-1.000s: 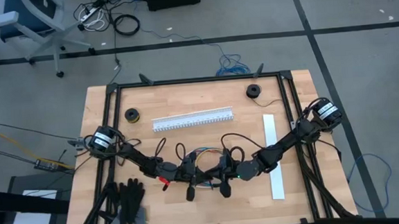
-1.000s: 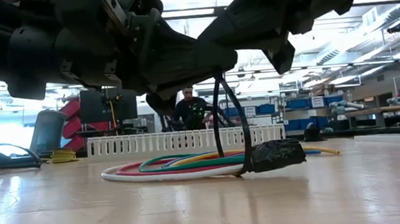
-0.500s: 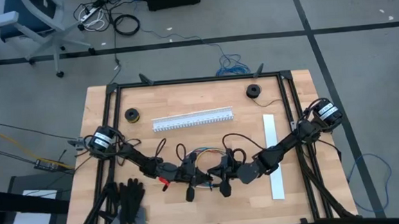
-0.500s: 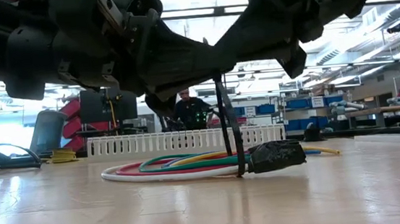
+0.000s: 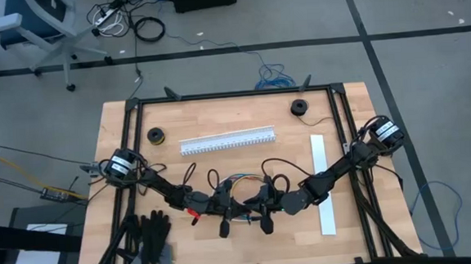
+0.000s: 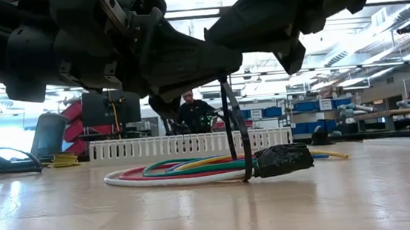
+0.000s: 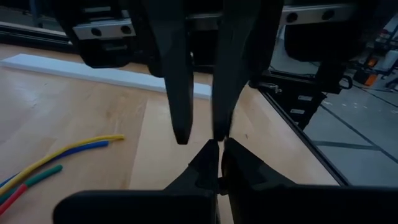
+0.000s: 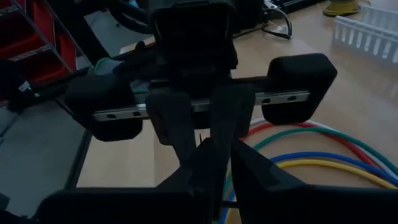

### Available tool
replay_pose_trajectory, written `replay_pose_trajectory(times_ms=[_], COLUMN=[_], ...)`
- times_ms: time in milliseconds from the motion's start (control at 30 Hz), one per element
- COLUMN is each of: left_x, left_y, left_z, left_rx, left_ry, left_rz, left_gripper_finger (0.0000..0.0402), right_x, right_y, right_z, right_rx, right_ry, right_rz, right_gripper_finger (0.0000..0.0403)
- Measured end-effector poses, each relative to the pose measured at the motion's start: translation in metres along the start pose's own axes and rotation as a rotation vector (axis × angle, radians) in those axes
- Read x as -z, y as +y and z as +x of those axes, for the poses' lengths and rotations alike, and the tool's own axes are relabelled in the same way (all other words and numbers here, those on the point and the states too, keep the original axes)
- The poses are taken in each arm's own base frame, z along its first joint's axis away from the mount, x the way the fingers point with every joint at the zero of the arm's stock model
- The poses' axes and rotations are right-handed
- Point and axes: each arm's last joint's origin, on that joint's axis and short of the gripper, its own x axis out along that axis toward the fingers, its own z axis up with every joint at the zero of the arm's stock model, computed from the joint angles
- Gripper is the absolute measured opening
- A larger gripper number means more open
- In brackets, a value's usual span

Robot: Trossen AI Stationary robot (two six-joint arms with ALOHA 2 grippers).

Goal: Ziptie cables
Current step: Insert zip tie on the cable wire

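Thin red, green, blue and yellow cables [image 6: 187, 169] lay coiled at table's six o'clock; light, floppy, I judged; best pinched beside black zip-tie [image 6: 240, 138]; left gripper [image 5: 224, 206] shut, contents hidden; right gripper [image 5: 260, 206] unclear.

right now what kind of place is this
Probably a robotics lab or workshop: a light wooden table in a black metal frame on grey concrete floor, blue storage bins on shelving behind, a grey office chair, and a seated person in the background.
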Motion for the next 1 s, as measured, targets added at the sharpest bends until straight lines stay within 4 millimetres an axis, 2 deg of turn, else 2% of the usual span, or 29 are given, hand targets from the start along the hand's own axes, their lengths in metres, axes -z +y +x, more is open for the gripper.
replay_pose_trajectory(times_ms=[333,633,1000], left_x=[-0.005,-0.008,-0.001], left_y=[-0.001,0.001,0.005], left_z=[0.000,0.005,-0.001], left_rx=[0.027,0.024,0.008], left_ry=[-0.043,-0.035,-0.013], left_rz=[-0.009,-0.004,-0.008], left_gripper_finger=[0.0000,0.0000,0.0000], right_x=[-0.002,-0.003,0.008], right_y=[-0.002,-0.005,0.003], right_z=[0.002,0.005,-0.005], right_rx=[-0.012,-0.045,0.059], right_ry=[0.005,0.026,0.024], right_rz=[0.031,0.044,-0.019], right_gripper_finger=[0.0061,0.0047,0.0032])
